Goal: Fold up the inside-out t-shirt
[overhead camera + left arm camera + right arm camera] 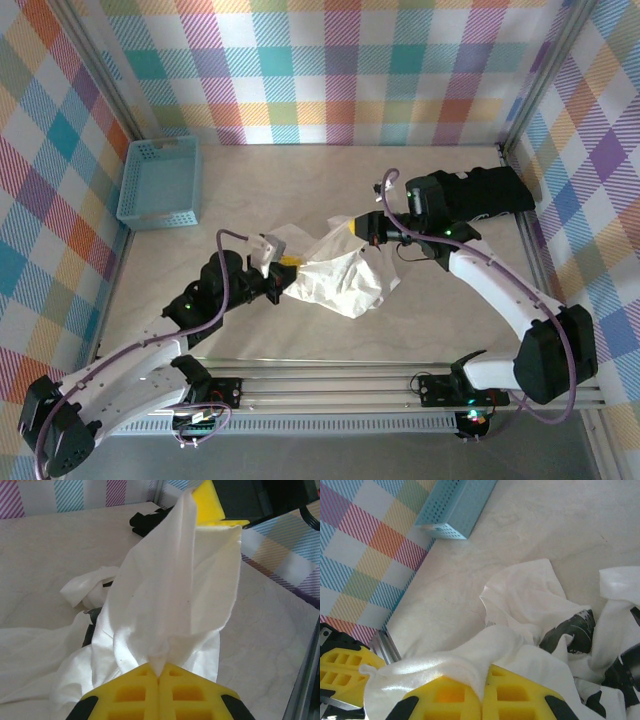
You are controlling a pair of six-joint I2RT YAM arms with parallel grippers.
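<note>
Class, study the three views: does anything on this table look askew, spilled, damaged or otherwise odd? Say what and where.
The t-shirt is odd: a crumpled heap mid-table, one ridge stretched between the left gripper and right gripper, both pinching it. Nothing looks spilled or torn.

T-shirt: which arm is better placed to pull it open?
Likely left. Left gripper, shut on the t-shirt, has bare table toward the basket; right gripper, also shut, has the black garment close behind.

Right gripper pinching a fold of white t-shirt, blue basket beyond on pale table
</note>
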